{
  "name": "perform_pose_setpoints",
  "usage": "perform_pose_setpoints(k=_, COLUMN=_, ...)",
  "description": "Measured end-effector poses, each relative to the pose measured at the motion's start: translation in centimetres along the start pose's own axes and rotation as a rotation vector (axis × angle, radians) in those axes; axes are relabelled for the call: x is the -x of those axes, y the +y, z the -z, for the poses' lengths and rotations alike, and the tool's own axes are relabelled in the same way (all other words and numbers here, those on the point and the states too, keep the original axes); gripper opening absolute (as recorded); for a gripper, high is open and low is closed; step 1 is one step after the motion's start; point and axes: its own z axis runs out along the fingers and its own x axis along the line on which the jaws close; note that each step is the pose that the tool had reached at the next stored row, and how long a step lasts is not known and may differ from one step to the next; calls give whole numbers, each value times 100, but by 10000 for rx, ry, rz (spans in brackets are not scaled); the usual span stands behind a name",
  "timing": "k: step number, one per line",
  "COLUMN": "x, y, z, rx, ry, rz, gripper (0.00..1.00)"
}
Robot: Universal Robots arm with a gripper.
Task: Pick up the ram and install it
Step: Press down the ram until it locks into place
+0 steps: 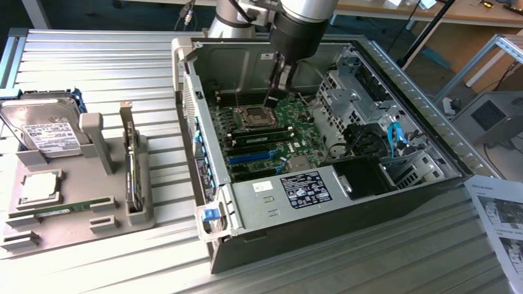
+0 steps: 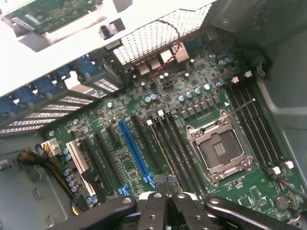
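A ram (image 1: pixel 61 209), a long thin green stick, lies flat in the grey fixture tray (image 1: pixel 114 223) at the exterior view's left. My gripper (image 1: pixel 275 98) is inside the open computer case (image 1: pixel 270 193), high over the motherboard (image 2: pixel 144 96) next to the empty processor socket (image 2: pixel 218 148). Its fingertips are shut (image 2: pixel 166 184) with nothing visible between them. They hang well above the row of black memory slots (image 2: pixel 175 143) beside the socket. A green strip (image 1: pixel 259 141) stands along the slots in the exterior view; I cannot tell whether it is a seated stick.
The tray also holds a hard drive (image 1: pixel 45 131), a square silver processor chip (image 1: pixel 39 187) and an upright expansion card (image 1: pixel 131 174). Drive cages and cables (image 1: pixel 368 131) fill the case's right side. A blue slot (image 2: pixel 136 153) runs beside the black ones. Paper (image 1: pixel 498 214) lies at the right.
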Motion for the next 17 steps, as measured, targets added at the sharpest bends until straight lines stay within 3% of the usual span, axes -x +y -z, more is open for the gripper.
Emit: perform_pose_setpoints(k=17, x=0, y=0, z=0, rx=39, ry=-26, rz=-2171, gripper=11)
